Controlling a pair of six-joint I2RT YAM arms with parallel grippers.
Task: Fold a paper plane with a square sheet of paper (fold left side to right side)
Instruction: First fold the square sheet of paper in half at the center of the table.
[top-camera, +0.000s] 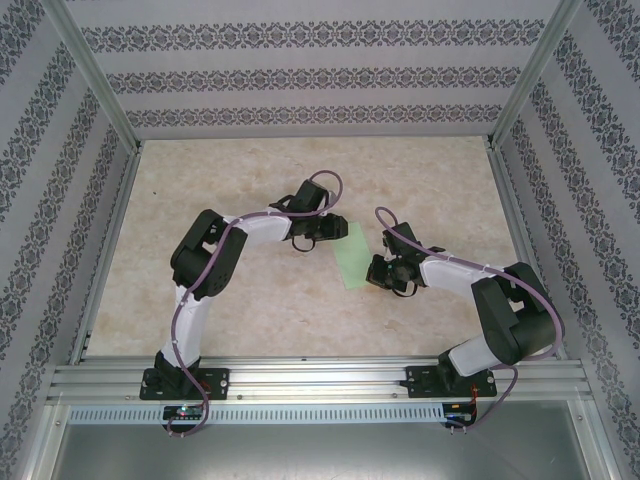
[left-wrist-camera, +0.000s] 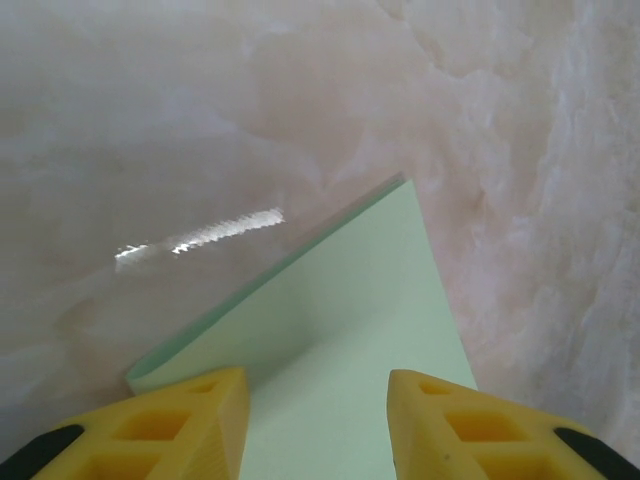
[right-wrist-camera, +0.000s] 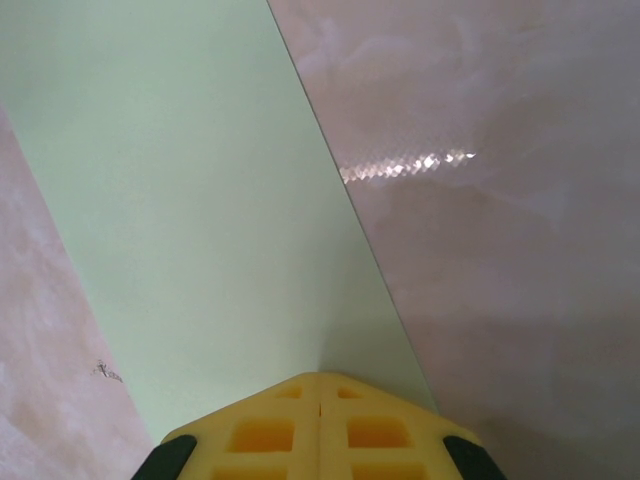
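Sheet: the square sheet of paper (top-camera: 353, 256) lies flat on the bench (top-camera: 250, 300), near the middle, between the two hands. From above it looks like a narrow strip, and the left wrist view shows two layers at its edge, so I judge the left side is already laid over the right.
Left hand: the left hand (left-wrist-camera: 318, 428) stands about half open, with its yellow fingers (left-wrist-camera: 190, 420) on either side of the paper's corner. I cannot tell if it grips anything.
Right hand: the right hand (right-wrist-camera: 320, 415) is fully closed with nothing inside. Its tip sits on the near end of the sheet, just beside the long edge.
Step in hand: probably pressing the crease.
How to do well: keep the two layers matched at the edges. Hold one end down with the closed tip. Press along the folded edge slowly and low, so the thin paper does not slide or wrinkle.
Risk: a sideways push may shift the top layer.
Count: one sheet, two hands, one bench.
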